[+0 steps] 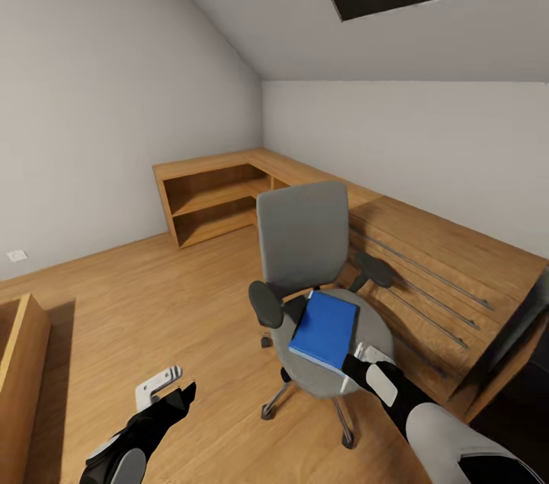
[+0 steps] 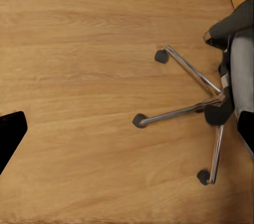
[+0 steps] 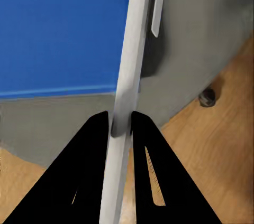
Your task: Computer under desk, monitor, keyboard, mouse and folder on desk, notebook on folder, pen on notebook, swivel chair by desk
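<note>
The swivel chair (image 1: 305,240) stands in the middle of the wooden floor with the bright blue folder (image 1: 325,328) lying flat on its grey seat. My right gripper (image 1: 367,362) hangs over the seat's near right rim, beside the folder's corner. In the right wrist view the right gripper (image 3: 120,121) is shut on a thin white pen, with the folder (image 3: 58,28) and the seat below. My left gripper (image 1: 166,386) hovers over bare floor left of the chair, its fingers (image 2: 10,134) wide apart and open; the chair's chrome base (image 2: 196,108) lies ahead.
A light wooden dresser with long bar handles (image 1: 450,270) runs along the right wall behind the chair. A low open wooden shelf (image 1: 213,202) fills the far corner. Another wooden unit (image 1: 19,362) stands at the left edge, and a dark panel (image 1: 518,331) at the right edge.
</note>
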